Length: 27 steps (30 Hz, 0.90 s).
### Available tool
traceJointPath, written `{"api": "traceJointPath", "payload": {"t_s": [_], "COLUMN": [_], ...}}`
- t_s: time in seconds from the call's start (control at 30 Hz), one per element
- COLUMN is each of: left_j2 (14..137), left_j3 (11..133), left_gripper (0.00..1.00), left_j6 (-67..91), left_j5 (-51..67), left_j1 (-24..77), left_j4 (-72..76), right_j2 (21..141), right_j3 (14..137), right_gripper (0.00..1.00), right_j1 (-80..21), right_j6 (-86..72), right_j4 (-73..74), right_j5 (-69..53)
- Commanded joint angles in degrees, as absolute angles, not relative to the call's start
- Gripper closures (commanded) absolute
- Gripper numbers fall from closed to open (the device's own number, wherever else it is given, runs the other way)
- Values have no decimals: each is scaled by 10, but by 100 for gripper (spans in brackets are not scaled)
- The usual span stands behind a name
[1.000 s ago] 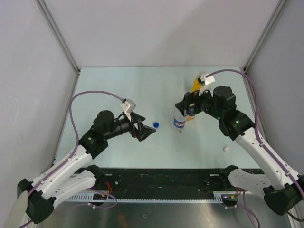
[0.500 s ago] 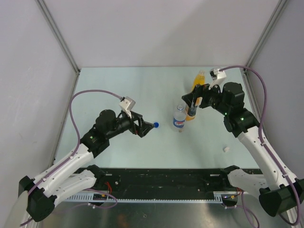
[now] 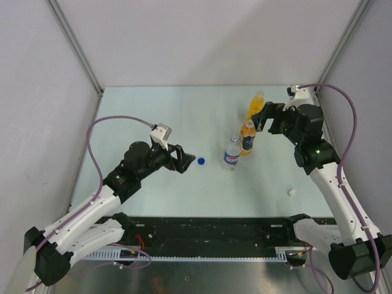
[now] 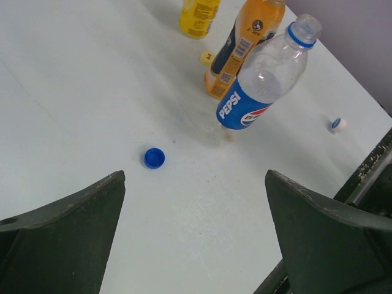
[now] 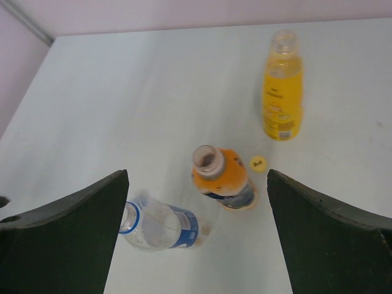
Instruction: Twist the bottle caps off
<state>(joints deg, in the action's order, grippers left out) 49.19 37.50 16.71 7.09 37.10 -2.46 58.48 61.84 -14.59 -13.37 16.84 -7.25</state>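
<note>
Three uncapped bottles stand together: a clear Pepsi bottle, a short orange one and a tall yellow one. The blue cap lies on the table just ahead of my left gripper, which is open and empty. The yellow cap lies beside the orange bottle. The white cap lies at the near right. My right gripper is open and empty, raised right of the bottles.
The pale table is walled on the left, back and right. A black rail runs along the near edge by the arm bases.
My right gripper has moved away from the clear bottle and drawn back to the right, open. My left gripper has turned slightly and pulled back a little; the blue cap stays on the table.
</note>
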Motion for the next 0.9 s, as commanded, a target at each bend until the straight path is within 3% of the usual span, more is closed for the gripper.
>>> {"api": "traceJointPath", "payload": {"t_s": [0.0,0.47,0.87], "left_j2": [487,473,447], "left_j3": [394,383,351], "left_gripper": [1,1,1], "left_j6": [155,173,189], "left_j5": [32,-145,-225], "left_j1": [371,371,370], "left_j4": [-26,-36,-39], "right_j2": [564,553,529], "right_j3": [621,602,505], "right_gripper": [1,1,1], "right_j1": [-135,-132,-119], "right_j6": [-118,-95,-129], "right_j4": [184,193,138], "right_j5": [9,172,255]}}
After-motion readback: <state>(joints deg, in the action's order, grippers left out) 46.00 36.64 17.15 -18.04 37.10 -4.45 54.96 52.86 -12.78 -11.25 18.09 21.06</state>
